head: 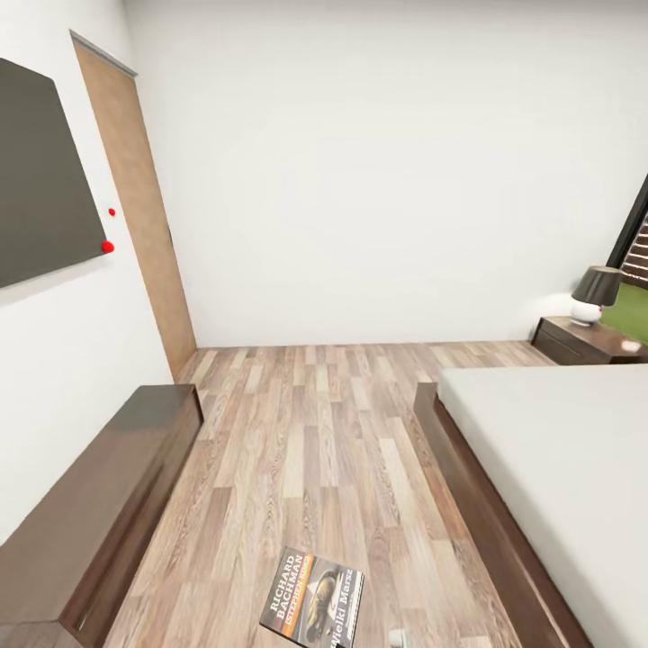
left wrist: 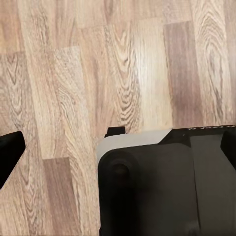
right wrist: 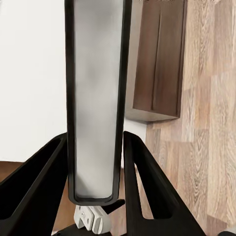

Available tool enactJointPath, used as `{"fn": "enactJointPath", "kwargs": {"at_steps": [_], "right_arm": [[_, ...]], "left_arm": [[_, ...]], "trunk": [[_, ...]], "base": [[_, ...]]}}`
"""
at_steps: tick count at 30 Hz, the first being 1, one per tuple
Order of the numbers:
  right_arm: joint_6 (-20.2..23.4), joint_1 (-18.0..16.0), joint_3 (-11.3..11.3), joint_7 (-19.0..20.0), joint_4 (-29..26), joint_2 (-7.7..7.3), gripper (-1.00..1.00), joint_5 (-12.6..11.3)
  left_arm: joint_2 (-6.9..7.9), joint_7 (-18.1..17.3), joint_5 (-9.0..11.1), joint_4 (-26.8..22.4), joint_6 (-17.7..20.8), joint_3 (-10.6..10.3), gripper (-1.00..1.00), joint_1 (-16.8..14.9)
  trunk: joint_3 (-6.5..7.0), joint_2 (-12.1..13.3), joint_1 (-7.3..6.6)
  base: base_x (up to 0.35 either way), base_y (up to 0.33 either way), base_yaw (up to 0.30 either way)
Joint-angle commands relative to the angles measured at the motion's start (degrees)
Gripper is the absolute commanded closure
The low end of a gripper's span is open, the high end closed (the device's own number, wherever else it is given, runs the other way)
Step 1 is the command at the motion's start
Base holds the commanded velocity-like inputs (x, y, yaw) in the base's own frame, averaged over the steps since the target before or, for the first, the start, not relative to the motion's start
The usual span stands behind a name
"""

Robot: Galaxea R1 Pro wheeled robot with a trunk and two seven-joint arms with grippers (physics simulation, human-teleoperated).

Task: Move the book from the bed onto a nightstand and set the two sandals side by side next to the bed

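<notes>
The book [head: 310, 598], a dark paperback with "Richard Bachman" lettering and an orange band, hangs over the wood floor at the lower edge of the head view. The right wrist view sees it edge-on, its pale page edge [right wrist: 93, 98] standing between the black fingers of my right gripper [right wrist: 94, 140], which is shut on it. The bed [head: 558, 450] with its pale mattress and dark frame lies to the right. A nightstand [head: 585, 344] stands beyond it by the far wall. My left gripper [left wrist: 120, 142] hangs over bare floor, open, one finger [left wrist: 10, 150] at the frame's edge. The sandals are out of view.
A long dark brown bench cabinet [head: 99, 495] runs along the left wall under a dark wall panel [head: 40, 171]. A wooden door [head: 139, 207] is in the far left corner. A lamp [head: 596, 292] stands on the nightstand. My dark base [left wrist: 167, 187] shows below the left wrist.
</notes>
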Motion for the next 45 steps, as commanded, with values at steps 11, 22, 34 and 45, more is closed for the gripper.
{"fn": "enactJointPath", "kwargs": {"at_steps": [11, 22, 34, 45], "right_arm": [[-0.4, -0.1, -0.5, 0.2, 0.0, -0.01, 1.00, 0.4], [-0.4, -0.1, -0.5, 0.1, 0.0, -0.01, 1.00, 0.4], [-0.4, -0.1, -0.6, 0.1, 0.0, -0.01, 1.00, 0.4], [-0.4, -0.1, -0.6, 0.6, 0.0, -0.02, 1.00, 0.4]], "left_arm": [[0.00, 0.3, 0.3, 0.0, -0.1, -0.5, -1.00, 0.0], [0.00, 0.3, 0.3, 0.0, 0.0, -0.5, -1.00, 0.0], [0.00, 0.3, 0.3, 0.0, 0.0, -0.5, -1.00, 0.0], [0.00, 0.3, 0.2, 0.0, 0.0, -0.6, -1.00, 0.0]], "trunk": [[0.46, -0.1, 0.06], [0.71, -0.1, 0.06], [0.73, -0.1, 0.06], [0.56, -0.1, 0.06]], "base": [[0.256, 0.193, -0.094], [0.263, 0.196, -0.044], [0.285, 0.187, -0.004], [0.291, 0.181, 0.000]]}}
